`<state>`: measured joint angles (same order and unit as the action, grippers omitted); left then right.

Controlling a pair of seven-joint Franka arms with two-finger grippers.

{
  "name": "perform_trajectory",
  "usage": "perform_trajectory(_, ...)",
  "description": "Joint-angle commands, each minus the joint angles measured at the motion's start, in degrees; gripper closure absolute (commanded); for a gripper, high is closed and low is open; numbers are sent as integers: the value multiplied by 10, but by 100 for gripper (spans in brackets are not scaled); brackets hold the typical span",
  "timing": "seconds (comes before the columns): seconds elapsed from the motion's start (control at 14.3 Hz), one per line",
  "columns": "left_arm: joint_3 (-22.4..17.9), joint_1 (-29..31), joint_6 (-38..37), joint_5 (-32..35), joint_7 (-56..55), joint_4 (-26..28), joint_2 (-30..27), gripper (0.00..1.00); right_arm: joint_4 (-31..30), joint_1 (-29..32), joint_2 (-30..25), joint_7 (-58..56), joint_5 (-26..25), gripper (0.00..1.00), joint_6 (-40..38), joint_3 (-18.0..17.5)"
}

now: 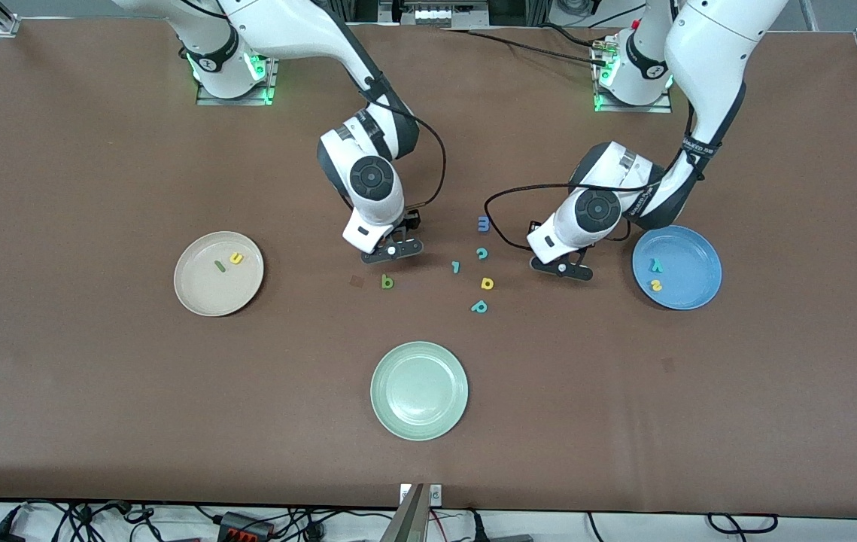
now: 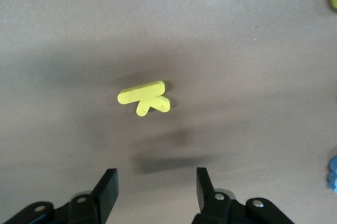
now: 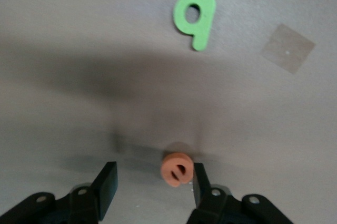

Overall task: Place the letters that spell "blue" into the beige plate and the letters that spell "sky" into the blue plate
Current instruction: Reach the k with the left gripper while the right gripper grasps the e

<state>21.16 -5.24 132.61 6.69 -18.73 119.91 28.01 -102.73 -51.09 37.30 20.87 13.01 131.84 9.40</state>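
The beige plate (image 1: 206, 290) holds the green "l" (image 1: 219, 265) and yellow "u" (image 1: 235, 258). On the blue plate (image 1: 691, 263) lie the teal "y" (image 1: 655, 265) and yellow "s" (image 1: 655, 284). The green "b" (image 1: 387, 282) (image 3: 195, 19) lies on the mat just in front of my right gripper (image 1: 392, 250) (image 3: 155, 167). That gripper is low and open, with the orange "e" (image 3: 176, 168) between its fingers, against one pad. My left gripper (image 1: 563, 267) (image 2: 155, 174) hangs open and empty beside the blue plate. The yellow "k" (image 2: 146, 98) lies flat just ahead of its fingertips. The front view shows neither "e" nor "k".
Loose letters lie between the grippers: a blue "m" (image 1: 483, 223), a teal "c" (image 1: 481, 254), a small teal piece (image 1: 456, 266), a yellow "d" (image 1: 487, 283) and a teal "p" (image 1: 479, 306). A pale green plate (image 1: 419, 390) sits nearer the camera.
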Motion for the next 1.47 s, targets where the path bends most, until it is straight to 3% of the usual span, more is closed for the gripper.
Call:
perform_trajectory(0.0, 1, -2, -4, 15, -7, -7, -1, 30, -15, -2, -7, -1, 4, 34, 4, 4)
perform_trajectory(0.28, 2, -8, -2, 15, -9, -28, 21, 30, -15, 0, -7, 0, 5, 36, 4, 4)
perform_trajectory(0.56, 2, -8, -2, 15, -7, -43, 30, 30, -15, 2, -4, -1, 4, 60, 4, 4)
perform_trajectory(0.77, 4, -11, -2, 15, -6, -56, 39, 30, -15, 2, -4, -6, 4, 65, 4, 4)
perform_trajectory(1.05, 3, -11, 1, 15, -3, -57, 42, 30, -12, 6, -4, -7, 4, 81, 3, 4)
perform_trajectory(1.26, 2, -10, 3, 16, -3, -57, 46, 30, -5, 34, -18, -6, 7, 82, 3, 11)
perform_trajectory(1.4, 1, -9, 3, 16, -2, -57, 47, 30, -5, 44, -35, -8, 3, 82, -1, 48)
